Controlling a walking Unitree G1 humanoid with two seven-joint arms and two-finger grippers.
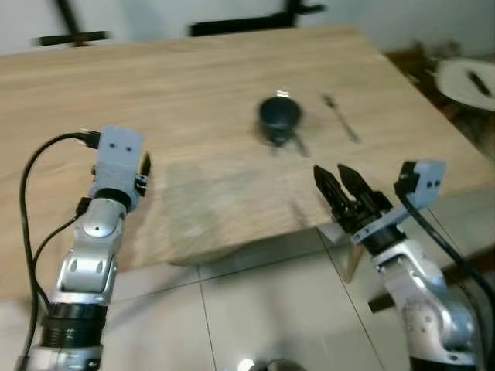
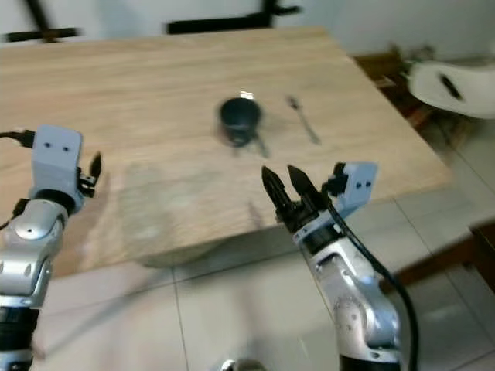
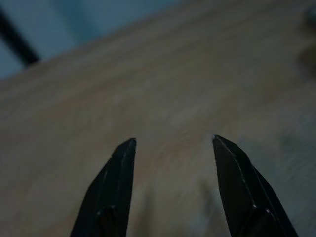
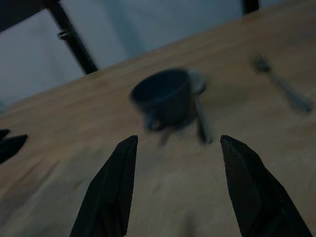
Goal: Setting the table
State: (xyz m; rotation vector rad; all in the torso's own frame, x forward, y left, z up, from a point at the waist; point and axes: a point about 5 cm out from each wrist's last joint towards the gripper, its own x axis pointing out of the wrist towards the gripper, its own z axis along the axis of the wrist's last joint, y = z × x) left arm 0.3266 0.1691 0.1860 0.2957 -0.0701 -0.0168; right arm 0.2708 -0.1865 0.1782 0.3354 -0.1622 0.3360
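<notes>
Blurring hides detail on the cup [image 1: 278, 116]; both grippers [image 4: 173, 187] [image 3: 170, 182] hover spread

**A dining spot in a home**

A pale wooden worktop [image 1: 193, 85] bears a dark cup [image 1: 278, 114] with a fork [image 1: 340, 117] at its 3 o'clock. Glossy white floor tiles [image 1: 255, 317] run beneath. Dark chair frames [image 1: 240, 25] stand at the far edge, and a white chair [image 2: 452, 85] sits at 2 o'clock.

Both head eyes look down on the tabletop [image 1: 209, 85]; each wrist camera skims low along it, the right facing the mug [image 4: 165, 101].
</notes>
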